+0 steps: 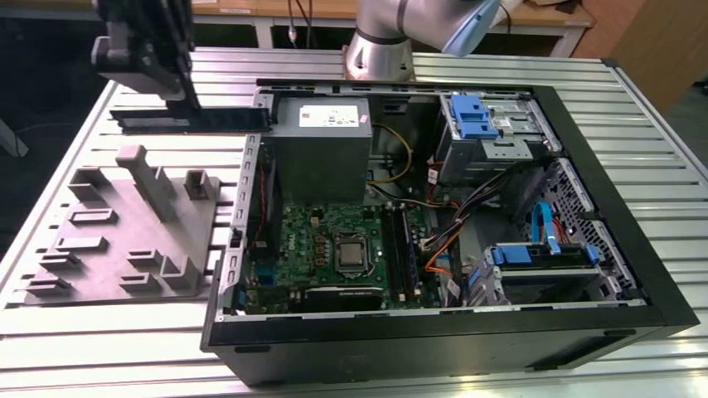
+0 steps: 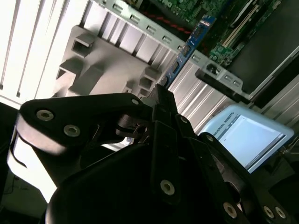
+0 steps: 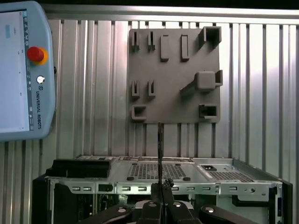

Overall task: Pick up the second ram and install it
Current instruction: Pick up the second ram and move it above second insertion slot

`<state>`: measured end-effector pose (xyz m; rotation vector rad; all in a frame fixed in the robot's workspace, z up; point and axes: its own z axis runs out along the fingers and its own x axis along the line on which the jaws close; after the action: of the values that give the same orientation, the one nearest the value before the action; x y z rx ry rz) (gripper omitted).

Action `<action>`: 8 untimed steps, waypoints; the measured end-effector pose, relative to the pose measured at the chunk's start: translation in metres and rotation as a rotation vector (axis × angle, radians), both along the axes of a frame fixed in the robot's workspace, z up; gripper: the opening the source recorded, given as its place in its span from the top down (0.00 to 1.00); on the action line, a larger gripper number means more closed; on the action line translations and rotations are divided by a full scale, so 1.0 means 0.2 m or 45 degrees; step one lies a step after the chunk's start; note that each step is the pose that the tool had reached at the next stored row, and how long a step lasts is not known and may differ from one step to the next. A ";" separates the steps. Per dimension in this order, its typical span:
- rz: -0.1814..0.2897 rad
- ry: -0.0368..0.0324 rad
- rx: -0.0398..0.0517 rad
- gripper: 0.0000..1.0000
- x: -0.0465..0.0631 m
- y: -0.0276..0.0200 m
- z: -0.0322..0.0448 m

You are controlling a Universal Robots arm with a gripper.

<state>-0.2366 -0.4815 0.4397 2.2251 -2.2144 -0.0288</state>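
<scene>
Gripper point(image 3: 160, 185) clenched around second ram point(image 3: 160, 144), just beside open computer case point(image 1: 443, 340)

In the exterior view the top edge crops your claw point(image 1: 186, 104). In the first wrist view you see the second ram point(image 3: 160, 149) edge-on, its held end hidden inside the claw.

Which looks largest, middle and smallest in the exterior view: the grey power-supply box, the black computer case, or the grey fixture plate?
1. black computer case
2. grey fixture plate
3. grey power-supply box, clearly the smallest as seen
</scene>
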 end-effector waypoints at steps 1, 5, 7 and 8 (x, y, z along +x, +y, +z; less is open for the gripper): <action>0.000 0.0000 0.000 0.89 0.02 0.000 0.000; 0.000 0.0000 0.000 0.89 0.10 0.000 -0.001; 0.000 0.0000 0.000 0.89 0.14 0.000 -0.002; 0.000 -0.0001 0.000 0.89 0.16 0.000 -0.003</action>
<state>-0.2048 -0.4815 0.4391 2.2251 -2.2145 -0.0288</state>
